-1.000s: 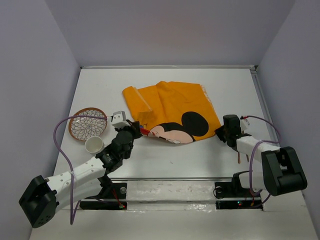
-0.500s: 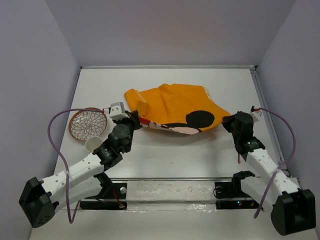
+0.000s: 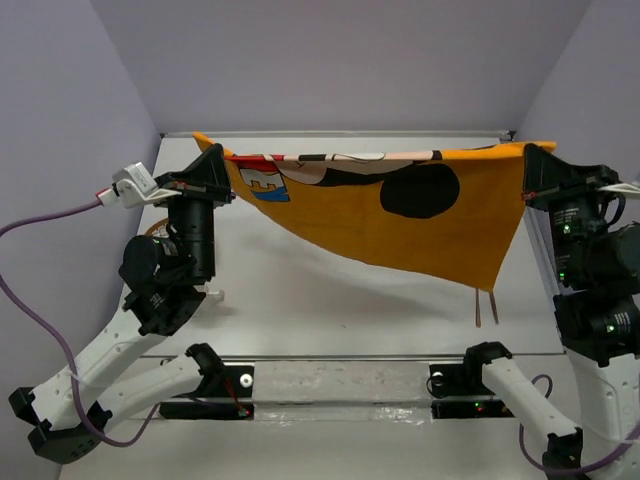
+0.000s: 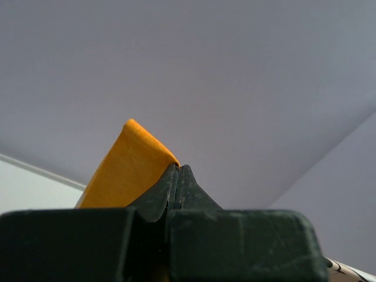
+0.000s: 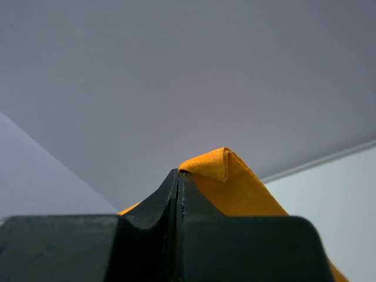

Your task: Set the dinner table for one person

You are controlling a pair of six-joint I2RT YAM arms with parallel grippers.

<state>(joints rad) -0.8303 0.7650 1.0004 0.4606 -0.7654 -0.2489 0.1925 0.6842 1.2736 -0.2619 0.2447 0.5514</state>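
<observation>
The rectangular cloth placemat (image 3: 430,235) is bright orange. It is printed with a large black round patch, a red, white and black strip along its top edge, and a small blue-and-white patch near its left corner. The large, flat, rectangular tabletop (image 3: 320,310) is plain white. The left gripper (image 4: 179,171) and the right gripper (image 5: 178,174) are matt black, and the walls (image 3: 350,60) are pale lilac-grey.

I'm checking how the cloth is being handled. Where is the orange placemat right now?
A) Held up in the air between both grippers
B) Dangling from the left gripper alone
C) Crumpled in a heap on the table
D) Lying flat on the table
A: the placemat hangs spread above the table, one top corner pinched in the left gripper and the other in the right gripper.
</observation>
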